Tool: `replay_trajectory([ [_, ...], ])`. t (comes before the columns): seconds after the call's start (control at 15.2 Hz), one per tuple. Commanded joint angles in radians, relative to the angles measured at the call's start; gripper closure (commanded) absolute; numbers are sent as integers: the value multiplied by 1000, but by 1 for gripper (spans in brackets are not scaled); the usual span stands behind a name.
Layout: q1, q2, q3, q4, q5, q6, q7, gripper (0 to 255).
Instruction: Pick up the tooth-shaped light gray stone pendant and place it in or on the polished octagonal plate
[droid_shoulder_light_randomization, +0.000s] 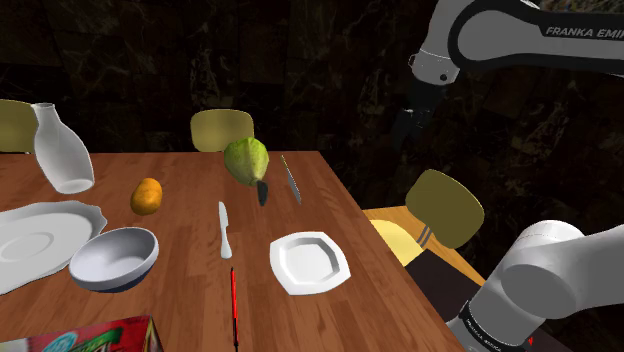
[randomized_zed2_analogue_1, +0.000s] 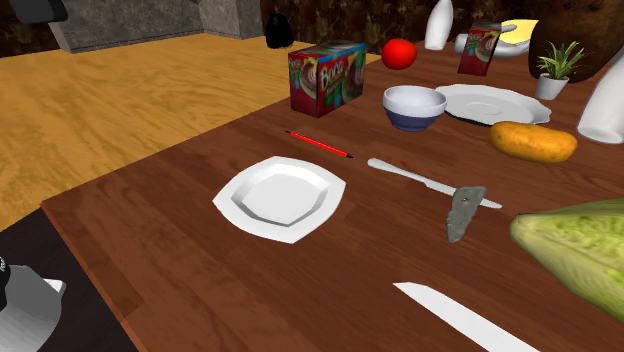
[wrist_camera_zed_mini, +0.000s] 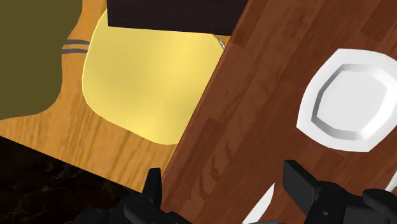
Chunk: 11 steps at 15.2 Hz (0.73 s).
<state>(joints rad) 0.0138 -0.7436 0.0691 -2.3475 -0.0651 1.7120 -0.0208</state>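
The pendant (randomized_zed2_analogue_1: 465, 212) is a small, mottled grey stone piece, broad at one end and tapering to a blunt point like a tooth. In the shoulder view it reads as a dark sliver (droid_shoulder_light_randomization: 262, 192). It seems to stand on end on the wooden counter (randomized_zed2_analogue_1: 150, 235), narrow tip down and broad end up. Its long axis is close to vertical and leans a little toward the second exterior view's right at the top. It sits just beside the end of a white knife (randomized_zed2_analogue_1: 425, 181), near a green vegetable (randomized_zed2_analogue_1: 580, 245), and apart from the plate (randomized_zed2_analogue_1: 282, 196).

The plate is white and eight-sided, with a raised rim, and lies flat near the counter's edge (droid_shoulder_light_randomization: 309, 262).

The tool (droid_shoulder_light_randomization: 405, 138) hangs high in the air, beyond the counter's edge on the shoulder view's right, touching nothing. In the wrist view its two black fingers (wrist_camera_zed_mini: 153, 188) stand well apart with nothing between them, so the tool (wrist_camera_zed_mini: 226, 191) is released. Under it are the counter's edge and a yellow chair seat (wrist_camera_zed_mini: 146, 83), with the plate (wrist_camera_zed_mini: 353, 98) ahead of one finger.
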Motion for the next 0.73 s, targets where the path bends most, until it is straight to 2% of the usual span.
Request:
replay_trajectory([
  [0.0,0,0,0,0,0,0,0,0],
  [0.66,45,399,80,197,10,107,4,0],
])
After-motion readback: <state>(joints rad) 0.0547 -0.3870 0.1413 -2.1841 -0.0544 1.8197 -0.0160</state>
